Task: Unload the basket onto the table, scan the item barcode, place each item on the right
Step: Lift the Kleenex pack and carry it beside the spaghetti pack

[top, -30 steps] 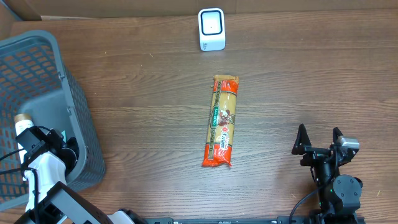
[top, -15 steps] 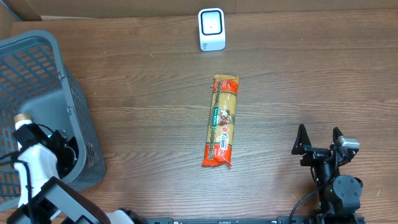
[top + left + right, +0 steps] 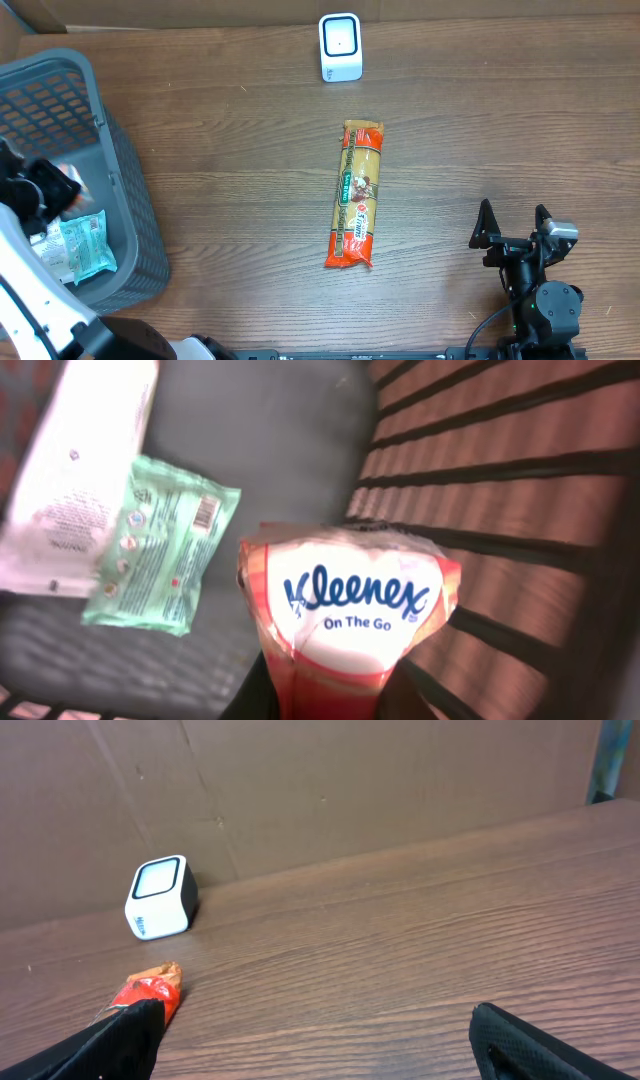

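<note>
While the left end effector [image 3: 330,698] pinches its lower end with jaws almost closed, the tissue pack [image 3: 345,605] is held over the floor of the basket [image 3: 100,110], above a green packet [image 3: 160,550] and a white packet [image 3: 75,480]. Judged from its film wrap and soft fill, the pack is light, compressible and somewhat slippery. A firm pinch across the narrow end, as shown, should hold it unharmed, though it may swivel between the fingers. No barcode shows on the printed face, so the grip should probably leave both broad faces bare for the scanner [image 3: 340,47], well apart across the table [image 3: 230,150]. Well away from the pasta [image 3: 358,195], the right end effector [image 3: 512,225] rests fully open and empty.
</note>
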Robot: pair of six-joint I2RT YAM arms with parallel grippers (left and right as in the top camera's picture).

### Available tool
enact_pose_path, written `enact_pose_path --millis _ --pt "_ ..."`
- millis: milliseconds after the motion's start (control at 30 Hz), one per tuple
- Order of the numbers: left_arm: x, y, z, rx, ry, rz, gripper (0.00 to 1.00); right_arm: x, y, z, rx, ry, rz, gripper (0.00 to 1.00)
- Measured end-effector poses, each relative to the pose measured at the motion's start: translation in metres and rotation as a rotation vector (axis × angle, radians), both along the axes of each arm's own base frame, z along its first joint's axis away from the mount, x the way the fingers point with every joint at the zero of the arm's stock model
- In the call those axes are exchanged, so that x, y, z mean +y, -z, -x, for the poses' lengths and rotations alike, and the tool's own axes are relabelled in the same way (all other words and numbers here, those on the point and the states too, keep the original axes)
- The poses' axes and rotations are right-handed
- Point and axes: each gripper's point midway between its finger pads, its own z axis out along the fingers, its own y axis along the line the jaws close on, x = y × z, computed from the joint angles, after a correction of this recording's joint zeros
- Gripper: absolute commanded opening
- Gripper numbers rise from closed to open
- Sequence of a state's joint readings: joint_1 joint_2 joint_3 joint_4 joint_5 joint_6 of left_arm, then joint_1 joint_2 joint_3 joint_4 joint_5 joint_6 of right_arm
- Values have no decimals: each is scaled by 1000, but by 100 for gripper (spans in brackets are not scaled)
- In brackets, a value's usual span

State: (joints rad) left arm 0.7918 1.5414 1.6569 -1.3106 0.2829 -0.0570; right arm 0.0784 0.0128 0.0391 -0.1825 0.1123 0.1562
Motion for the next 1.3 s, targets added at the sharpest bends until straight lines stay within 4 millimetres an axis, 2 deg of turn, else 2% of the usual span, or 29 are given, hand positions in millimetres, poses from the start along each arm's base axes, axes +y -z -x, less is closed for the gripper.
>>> enact_pose_path --millis 133,200,267,367,500,600,733,933,1033,1133,1233,1300 --pt "-23 -59 -13 -105 109 -54 4 0 0 0 0 0 0 100" --pt "-42 -79 -22 -152 183 -81 4 0 0 0 0 0 0 100" --pt "-75 -97 -34 -205 292 -105 4 0 0 0 -1 0 0 100" --pt "-126 -109 -43 -246 445 -108 4 0 0 0 0 0 0 100" --pt "-182 -104 -51 -227 600 -109 4 0 0 0 0 0 0 100" --pt "-218 -80 -58 -177 666 -87 4 0 0 0 0 0 0 100" --pt "-263 -35 -71 -132 713 -41 4 0 0 0 0 0 0 100" --pt "-333 46 -83 -88 760 36 4 0 0 0 1 0 0 100" --pt "-354 90 -80 -19 760 72 4 0 0 0 1 0 0 100" --pt "-362 132 -74 81 758 87 5 0 0 0 0 0 0 100" --pt "-368 159 -73 145 775 85 18 0 0 0 0 0 0 100" --pt "-373 173 -72 176 784 83 38 0 0 0 0 0 0 100"
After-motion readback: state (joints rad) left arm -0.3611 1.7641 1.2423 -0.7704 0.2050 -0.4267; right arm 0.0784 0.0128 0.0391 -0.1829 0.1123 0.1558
